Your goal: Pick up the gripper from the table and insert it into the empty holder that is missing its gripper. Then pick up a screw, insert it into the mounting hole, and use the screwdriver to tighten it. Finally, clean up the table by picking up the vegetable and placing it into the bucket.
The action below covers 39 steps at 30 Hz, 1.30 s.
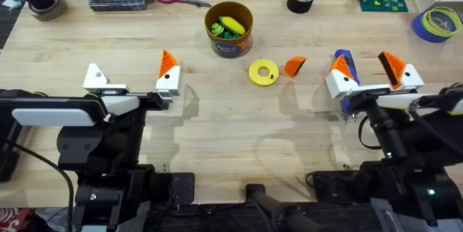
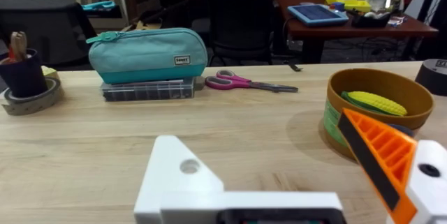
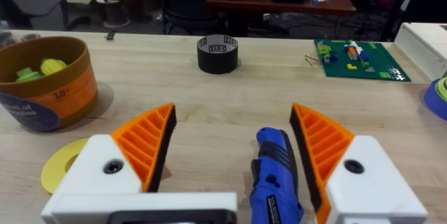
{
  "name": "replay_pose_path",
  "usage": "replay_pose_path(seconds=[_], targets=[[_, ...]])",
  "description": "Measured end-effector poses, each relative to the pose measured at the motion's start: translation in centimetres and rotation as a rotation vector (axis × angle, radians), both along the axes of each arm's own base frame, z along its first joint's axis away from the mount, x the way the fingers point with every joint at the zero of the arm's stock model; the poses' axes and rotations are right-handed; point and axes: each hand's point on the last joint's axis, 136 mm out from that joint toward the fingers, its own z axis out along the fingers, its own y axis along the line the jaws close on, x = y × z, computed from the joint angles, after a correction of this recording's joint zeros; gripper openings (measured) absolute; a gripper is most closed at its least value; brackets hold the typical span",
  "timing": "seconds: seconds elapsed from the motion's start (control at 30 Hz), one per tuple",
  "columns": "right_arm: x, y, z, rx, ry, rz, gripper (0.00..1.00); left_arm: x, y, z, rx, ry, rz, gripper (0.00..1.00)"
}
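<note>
The small orange ribbed plastic wedge tip (image 1: 294, 66) lies loose on the light wooden bench (image 1: 231, 131), beside a round yellow disc (image 1: 263, 72). It looks light, stiff and slick, best pinched across its flat sides. The left end effector (image 1: 130, 79), open, lacks one tip. The right end effector (image 1: 370, 73) stands open above the blue pen-shaped screwdriver (image 3: 275, 175).

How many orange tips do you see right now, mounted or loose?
4. One on the left pincer's inner finger, two on the right pincer at and, one loose on the table beside the yellow disc.
</note>
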Motion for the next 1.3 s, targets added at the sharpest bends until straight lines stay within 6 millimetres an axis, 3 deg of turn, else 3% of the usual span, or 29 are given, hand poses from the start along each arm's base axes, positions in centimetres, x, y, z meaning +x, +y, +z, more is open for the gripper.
replay_pose_path(seconds=[0.33,0.47,0.67,0.97,1.0,1.13,1.3], targets=[[0.0,0.1,0.3,0.000,-0.011,0.003,0.997,0.0,0.0,0.7,0.000,-0.029,0.001,0.985],[0.1,0.1,2.4,0.000,-0.099,0.008,0.997,-0.1,0.0,2.4,0.000,-0.097,0.001,0.985],[-0.3,0.2,5.5,-0.001,-0.186,0.012,0.996,-0.3,0.0,2.4,-0.014,-0.055,0.001,0.985],[-2.9,0.3,12.5,0.000,-0.184,0.016,0.997,-2.0,0.0,9.2,-0.057,-0.005,0.002,0.985],[-3.2,0.3,14.4,0.000,-0.162,0.019,0.997,-1.8,0.0,10.8,-0.060,0.074,0.004,0.985],[-2.7,0.4,15.7,0.001,-0.082,0.024,0.997,-0.6,0.0,12.0,-0.059,0.211,0.008,0.985],[-1.4,1.0,15.2,0.008,0.122,0.060,0.997,1.6,0.0,12.2,-0.057,0.411,0.014,0.985]])
